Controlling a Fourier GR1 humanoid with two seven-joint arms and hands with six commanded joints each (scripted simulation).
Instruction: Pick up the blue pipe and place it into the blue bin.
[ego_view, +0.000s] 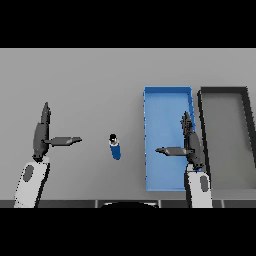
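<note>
A grey table (90, 80) is seen from above, as if looking down from the robot's head. Near the middle of the table lies the blue pipe (115, 148), a short blue cylinder with a dark end pointing away from the robot. It rests on the bare table surface, touched by nothing.

To the right of the pipe, a little apart from it, sits the blue bin (165, 95), a long rectangular tray with raised blue walls. Just beside it on the far right is a dark bin (222, 91) of similar shape, with a black rim and a grey floor.

The left hand (42, 132) shows at the left of the view, well apart from the pipe. Its fingers are straight and point away from the robot, and its thumb sticks out sideways toward the pipe. It holds nothing.

The right hand (191, 142) hovers over the right part of the blue bin, near the wall shared with the dark bin's side. Its fingers are also straight and point away from the robot, its thumb stretched out leftward across the bin. It too holds nothing.

Both white and grey forearms enter from the lower edge.
</note>
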